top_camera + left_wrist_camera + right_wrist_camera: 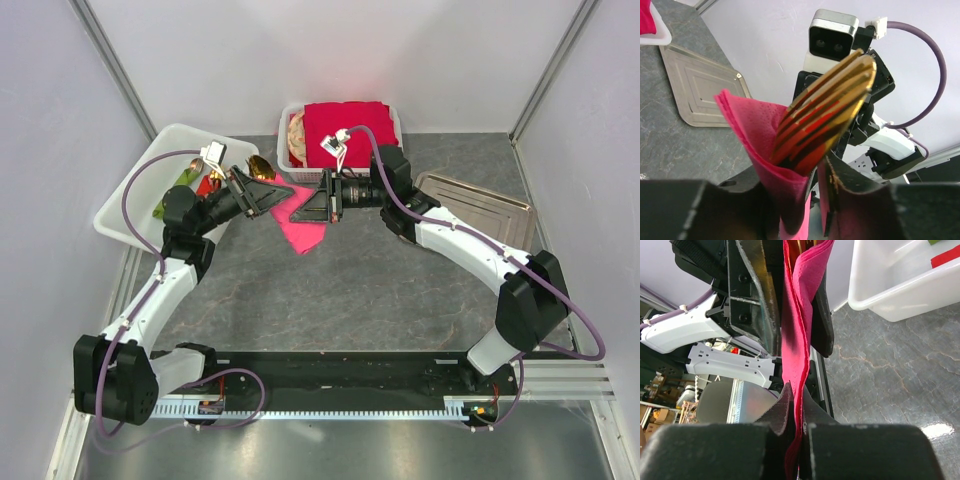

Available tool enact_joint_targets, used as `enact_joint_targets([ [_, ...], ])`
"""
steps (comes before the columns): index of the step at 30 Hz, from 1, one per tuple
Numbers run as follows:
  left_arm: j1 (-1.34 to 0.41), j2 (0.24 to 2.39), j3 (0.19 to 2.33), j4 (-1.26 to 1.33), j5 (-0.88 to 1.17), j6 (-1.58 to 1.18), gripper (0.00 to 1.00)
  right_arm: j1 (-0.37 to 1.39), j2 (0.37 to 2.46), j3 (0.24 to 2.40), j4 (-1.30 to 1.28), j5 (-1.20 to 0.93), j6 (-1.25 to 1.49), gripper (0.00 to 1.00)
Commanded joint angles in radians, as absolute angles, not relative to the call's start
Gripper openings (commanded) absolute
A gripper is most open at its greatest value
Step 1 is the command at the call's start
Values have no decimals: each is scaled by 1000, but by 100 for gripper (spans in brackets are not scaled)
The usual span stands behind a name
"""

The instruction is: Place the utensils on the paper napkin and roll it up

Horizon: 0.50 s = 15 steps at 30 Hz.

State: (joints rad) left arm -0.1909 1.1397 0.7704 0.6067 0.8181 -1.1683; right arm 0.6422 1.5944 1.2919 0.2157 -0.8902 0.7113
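Right end effector (796, 394): clamped shut on paper napkin (794, 340) edge.
Left end effector (800, 192): jaws flank napkin; grip cannot be told.
Gold fork (826, 117): inside napkin fold, visible in left wrist view.
Napkin held above counter (380, 290).

The surface (380, 290) is a grey stone-look slab with pale veins. Three things sit straight on it: a white plastic bin (140, 175) at upper left, set at a diagonal, a white basket (283, 125) top centre by the back wall, and a flat silver metal tray (480, 205) at upper right. The paper napkin (305, 236) hangs over the middle, can't tell if its tip touches
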Motion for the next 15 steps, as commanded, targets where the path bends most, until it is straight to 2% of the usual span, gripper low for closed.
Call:
enact_joint_targets([
  [1, -183, 1112, 767, 646, 836, -1157, 41, 638, 1571, 1282, 270, -894, 709, 0],
  [12, -164, 1106, 747, 644, 836, -1163, 43, 630, 1560, 1275, 287, -904, 727, 0],
  [15, -164, 1106, 742, 655, 838, -1164, 40, 629, 1560, 1266, 293, -905, 732, 0],
])
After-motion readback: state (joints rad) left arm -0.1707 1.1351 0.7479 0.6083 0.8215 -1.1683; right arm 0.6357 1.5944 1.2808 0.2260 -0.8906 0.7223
